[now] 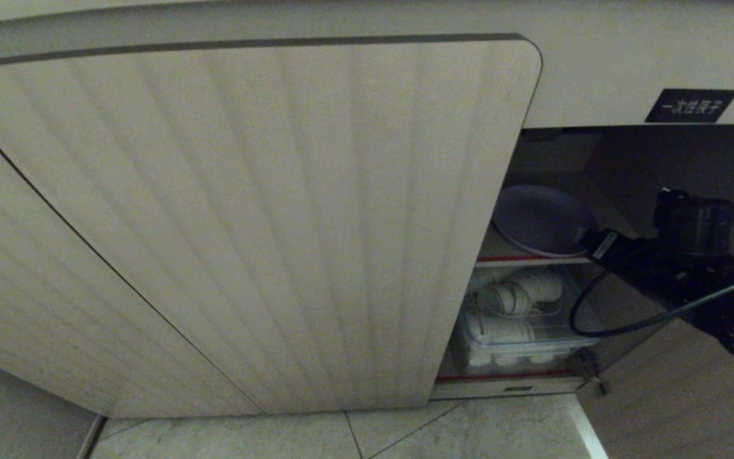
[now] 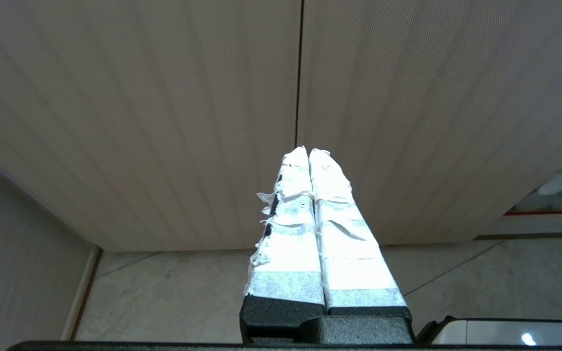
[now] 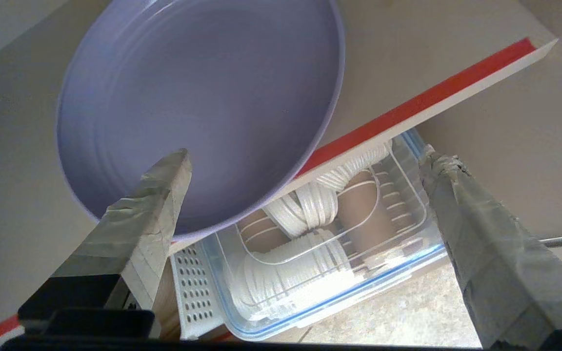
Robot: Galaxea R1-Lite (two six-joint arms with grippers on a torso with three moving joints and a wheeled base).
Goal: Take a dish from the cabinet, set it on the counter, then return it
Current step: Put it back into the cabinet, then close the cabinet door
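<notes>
The lavender dish [image 1: 539, 220] [image 3: 198, 97] lies on the red-edged upper shelf [image 3: 422, 102] inside the open cabinet [image 1: 246, 223], its near rim hanging over the shelf's front. My right gripper [image 3: 306, 156] is just in front of it, open wide with nothing between the fingers. One taped finger [image 3: 164, 190] overlaps the dish's near rim; the other [image 3: 461, 204] stands off to the side over the lower compartment. In the head view the right arm [image 1: 692, 255] reaches in from the right. My left gripper [image 2: 308, 151] is shut and empty, facing the ribbed door. The counter is out of view.
Below the shelf sits a clear blue-rimmed container [image 1: 520, 331] [image 3: 339, 273] holding stacked white cups. A black label [image 1: 690, 106] sits above the opening. The swung-open door [image 1: 679, 395] stands at the right. Grey floor tiles [image 1: 469, 433] lie in front of the cabinet.
</notes>
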